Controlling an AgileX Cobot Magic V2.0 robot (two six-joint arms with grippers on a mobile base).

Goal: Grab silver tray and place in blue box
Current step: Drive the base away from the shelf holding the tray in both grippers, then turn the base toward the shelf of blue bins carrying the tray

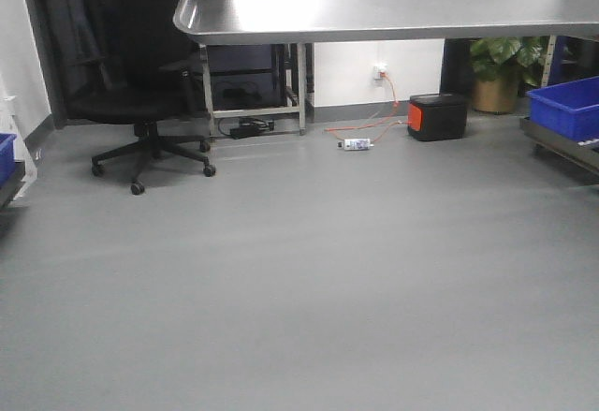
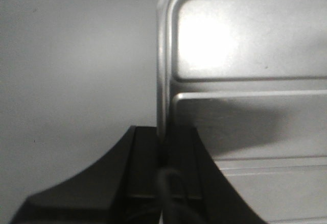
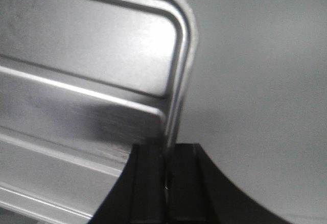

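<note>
- Exterior front-facing view: the silver tray (image 1: 393, 13) is hanging across the top of the frame, well above the grey floor (image 1: 299, 280). Its long axis is running left to right. One rounded corner is showing at the upper left, and the other end is running off the right edge.
- Same view: the blue box (image 1: 566, 107) is sitting at the right edge, lower in the frame than the tray's right end. A black office chair (image 1: 140, 102) is standing at the left.
- Left wrist-mounted view: the left gripper (image 2: 164, 134) is rising from the bottom centre, and its two dark fingers are pinching the tray's (image 2: 245, 40) short-end rim. The floor ridges are running off toward the right edge.
- Right wrist-mounted view: the right gripper (image 3: 166, 151) is clamping the opposite rim of the tray (image 3: 76, 55) from the bottom centre. The ridges are slanting away to the left edge.
</note>
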